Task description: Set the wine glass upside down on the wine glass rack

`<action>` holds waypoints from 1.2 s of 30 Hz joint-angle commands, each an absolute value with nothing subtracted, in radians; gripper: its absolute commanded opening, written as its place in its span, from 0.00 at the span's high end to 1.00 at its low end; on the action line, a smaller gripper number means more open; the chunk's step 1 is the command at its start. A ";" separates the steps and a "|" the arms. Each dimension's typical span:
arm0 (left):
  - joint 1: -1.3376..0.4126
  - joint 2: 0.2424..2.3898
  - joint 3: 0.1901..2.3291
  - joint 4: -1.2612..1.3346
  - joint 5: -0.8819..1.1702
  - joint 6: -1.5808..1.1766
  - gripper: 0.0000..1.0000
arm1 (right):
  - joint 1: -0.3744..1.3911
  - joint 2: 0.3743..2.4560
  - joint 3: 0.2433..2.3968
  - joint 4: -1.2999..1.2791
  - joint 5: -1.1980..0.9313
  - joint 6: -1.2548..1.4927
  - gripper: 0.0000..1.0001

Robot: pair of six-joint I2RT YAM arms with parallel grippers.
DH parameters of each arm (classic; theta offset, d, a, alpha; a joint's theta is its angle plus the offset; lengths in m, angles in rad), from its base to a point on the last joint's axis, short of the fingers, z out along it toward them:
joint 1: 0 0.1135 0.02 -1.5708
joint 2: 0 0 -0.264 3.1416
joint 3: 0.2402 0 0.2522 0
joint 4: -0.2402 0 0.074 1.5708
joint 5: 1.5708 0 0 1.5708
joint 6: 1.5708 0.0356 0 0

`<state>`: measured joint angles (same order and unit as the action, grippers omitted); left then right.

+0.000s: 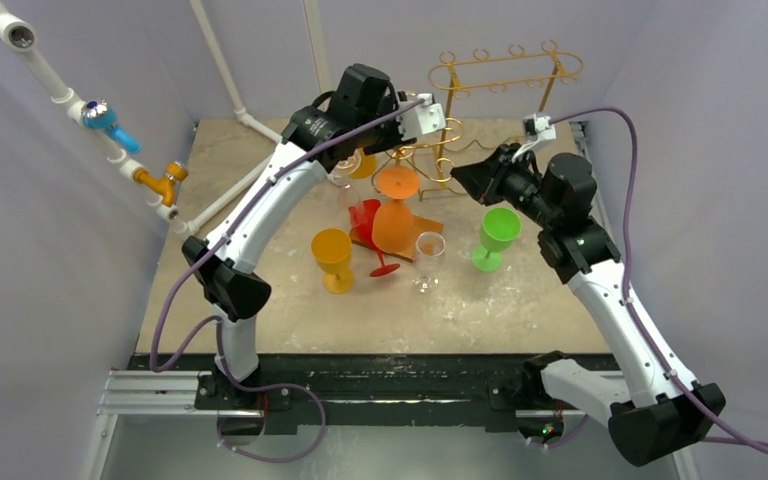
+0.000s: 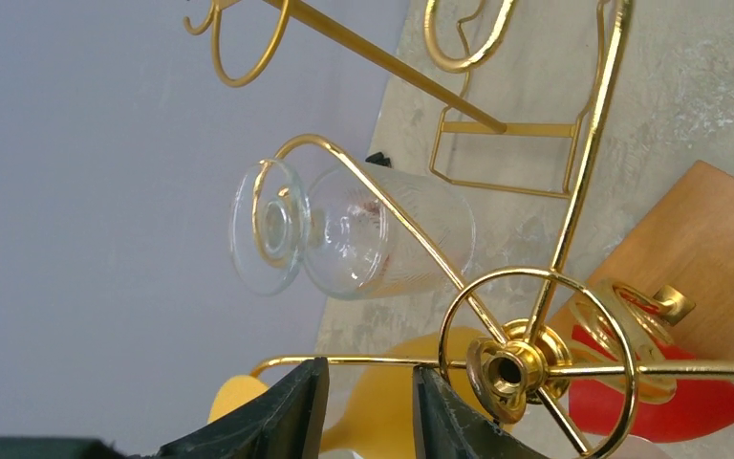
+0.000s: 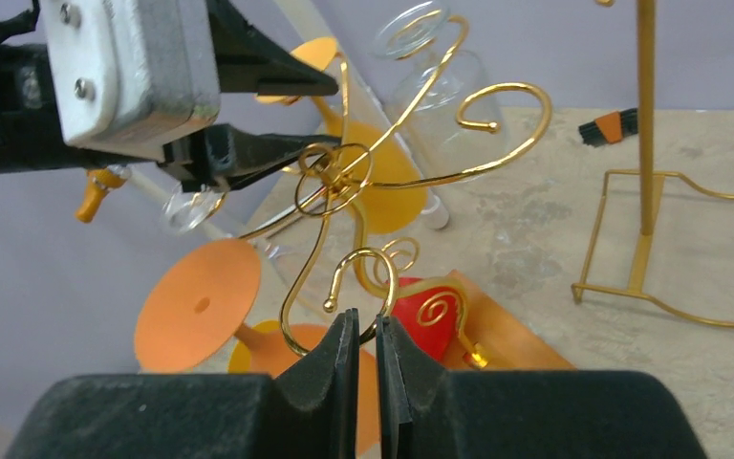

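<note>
A clear wine glass (image 2: pixel 382 239) hangs upside down from a curled arm of the gold wine glass rack (image 2: pixel 507 368), its base (image 3: pixel 411 24) on top. My left gripper (image 2: pixel 368 368) is open just short of the rack's hub. One gold arm runs across its fingertips, and nothing sits between the fingers. From above, the left gripper (image 1: pixel 407 140) hovers over the rack (image 1: pixel 430 160). My right gripper (image 3: pixel 364 320) is shut on a lower hook of the rack (image 3: pixel 330 177), reaching in from the right side (image 1: pixel 460 172).
An orange glass (image 1: pixel 395 215) is upside down below the rack. A yellow glass (image 1: pixel 332 258), a clear glass (image 1: pixel 428 258) and a green glass (image 1: pixel 497 235) stand upright. A red glass (image 1: pixel 365 222) lies on a wooden board. A taller gold rack (image 1: pixel 505 70) stands behind.
</note>
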<state>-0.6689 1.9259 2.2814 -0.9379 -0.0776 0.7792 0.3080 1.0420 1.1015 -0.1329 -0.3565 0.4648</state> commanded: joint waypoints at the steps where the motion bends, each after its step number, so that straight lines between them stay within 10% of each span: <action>1: -0.707 1.932 2.330 -0.947 -0.484 0.689 0.59 | 0.388 1.041 1.056 -0.215 -0.450 0.485 1.00; 11: -0.715 1.904 2.289 -0.935 -0.482 0.687 0.58 | 0.399 1.024 1.047 -0.240 -0.403 0.467 0.97; 20: -0.717 1.852 2.276 -0.930 -0.486 0.679 0.41 | 0.399 0.990 1.092 -0.301 -0.369 0.431 0.44; 24: -0.716 1.835 2.275 -0.952 -0.474 0.666 0.39 | 0.397 0.975 1.130 -0.352 -0.349 0.409 0.03; 36: -0.726 1.684 2.246 -1.025 -0.376 0.552 0.22 | 0.394 0.899 0.990 -0.400 -0.271 0.415 0.01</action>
